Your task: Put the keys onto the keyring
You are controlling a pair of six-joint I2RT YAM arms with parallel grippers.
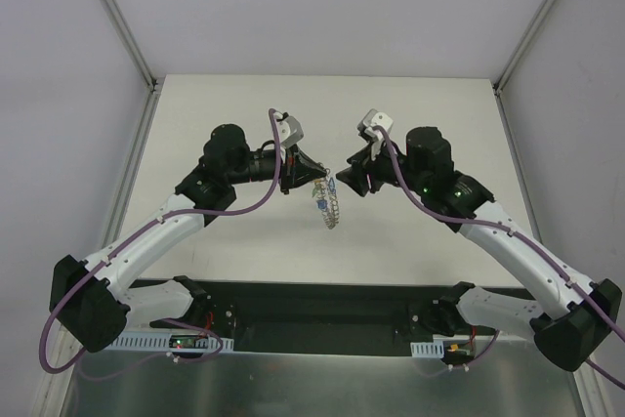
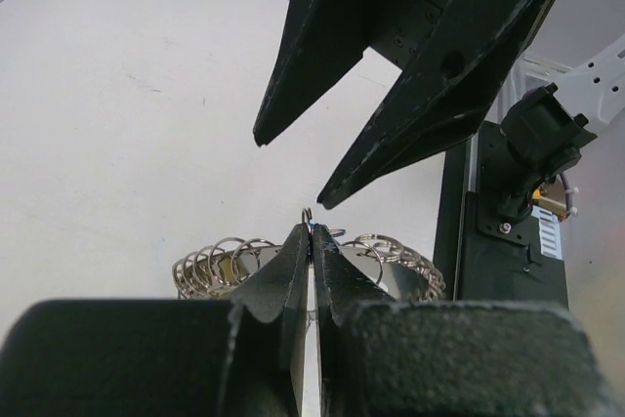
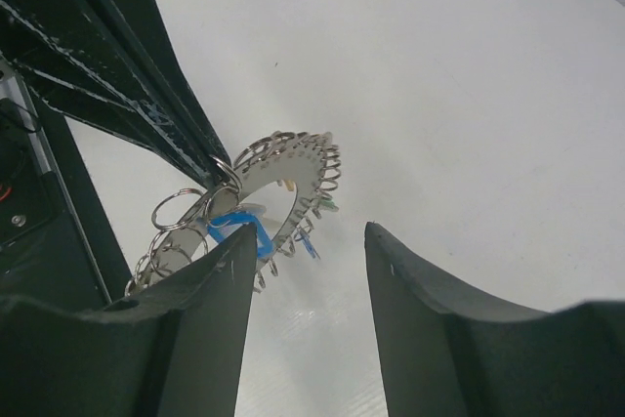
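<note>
The keyring is a flat grey ring with small wire loops all round its rim, and it hangs above the table between the two arms. My left gripper is shut on one loop at its upper rim; in the left wrist view the jaws pinch that wire and the keyring spreads behind them. A blue key hangs on the keyring, with tiny green and yellowish keys on nearby loops. My right gripper is open just beside the ring, its left fingertip by the blue key, nothing between its fingers.
The white table lies under the ring, boxed in by pale walls on three sides. A black base strip with both arm mounts runs along the near edge. In the left wrist view the right gripper stands close in front.
</note>
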